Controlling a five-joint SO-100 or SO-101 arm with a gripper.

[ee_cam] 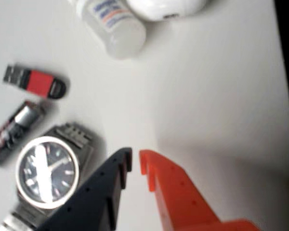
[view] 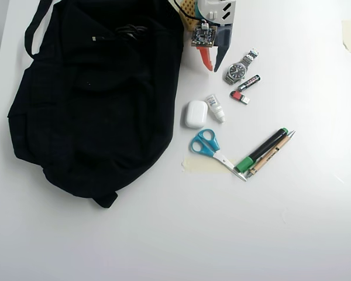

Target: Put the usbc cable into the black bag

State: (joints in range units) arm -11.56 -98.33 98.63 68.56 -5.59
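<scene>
White bench (view: 164,234) under bright light — the hand (view: 212,65), fingers slightly apart and empty, hovers beside the wristwatch (view: 236,71). The usbc cable (view: 127,30) already lies on the black bag (view: 93,105) — to the hand's left in the overhead view.

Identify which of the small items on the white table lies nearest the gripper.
The round steel wristwatch with dark dial: it lies right beside the gripper, unlike the others.

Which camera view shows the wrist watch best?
The wrist view: the watch fills the lower left, dial and hands readable, though a dark gripper finger covers its edge. The overhead view shows it whole but tiny.
</scene>
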